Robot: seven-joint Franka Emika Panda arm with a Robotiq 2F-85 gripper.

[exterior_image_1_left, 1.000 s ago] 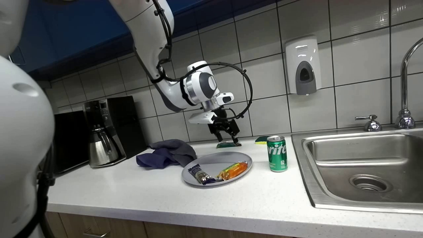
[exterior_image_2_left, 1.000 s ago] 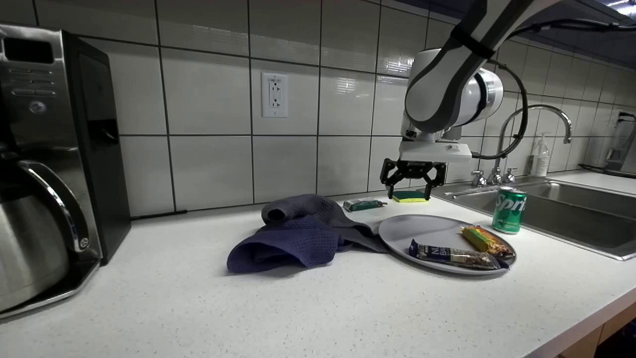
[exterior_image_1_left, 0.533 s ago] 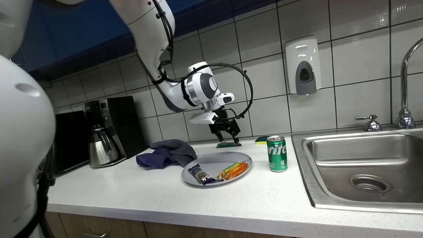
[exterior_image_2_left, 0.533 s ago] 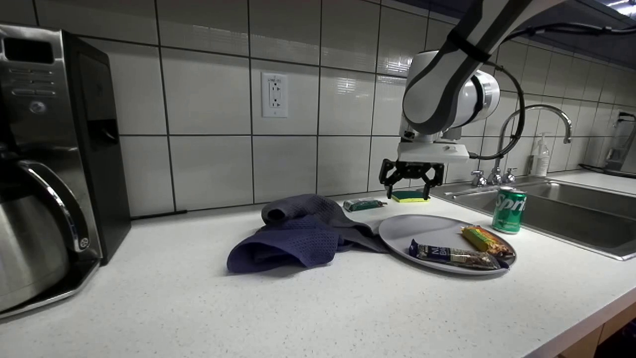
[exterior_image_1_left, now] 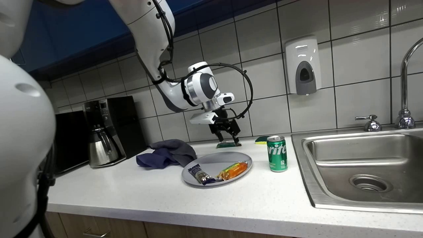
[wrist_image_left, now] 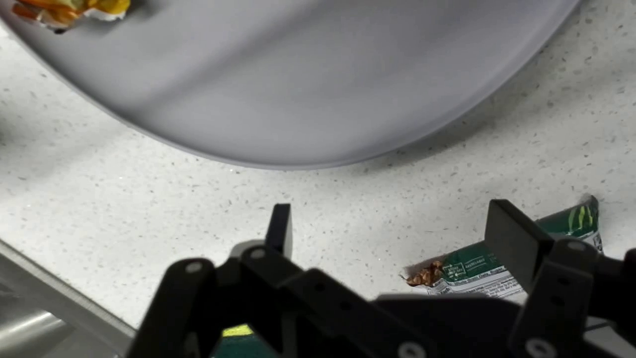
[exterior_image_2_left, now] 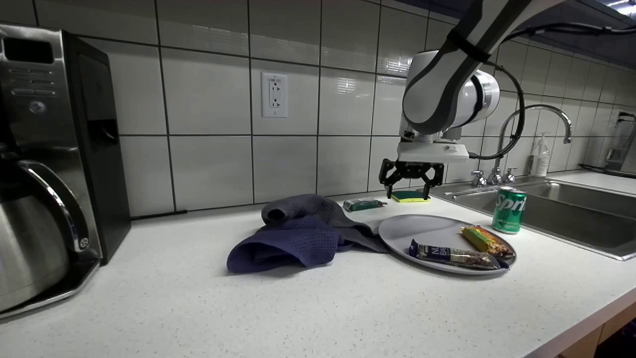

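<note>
- Wrist view: the gripper (wrist_image_left: pixel 387 214) has its jaws spread wide and holds nothing; speckled countertop (wrist_image_left: pixel 198 209) shows between them.
- A green-wrapped bar (wrist_image_left: pixel 464 266) lies on that countertop, its middle hidden behind one finger (wrist_image_left: pixel 514 238).
- Across the upper part of the same view lies a gray plate (wrist_image_left: pixel 298 99), the end of an orange-wrapped bar (wrist_image_left: pixel 69 10) on it.
- In an exterior view, the gripper points down above the countertop near the tiled wall (exterior_image_2_left: pixel 208 174); the green-wrapped bar lies beside it toward picture left, and a sponge (exterior_image_2_left: pixel 410 196) shows through the gap.
- Also there: a dark-blue-wrapped bar (exterior_image_2_left: pixel 449 255) on the plate and a crumpled towel (exterior_image_2_left: pixel 303 238) against its edge.
- In an exterior view, the gripper overlaps the green-wrapped bar; from this angle, the space parting them is hard to judge. A Sprite can (exterior_image_1_left: pixel 277 153) stands upright between plate and sink (exterior_image_1_left: pixel 310 175).
</note>
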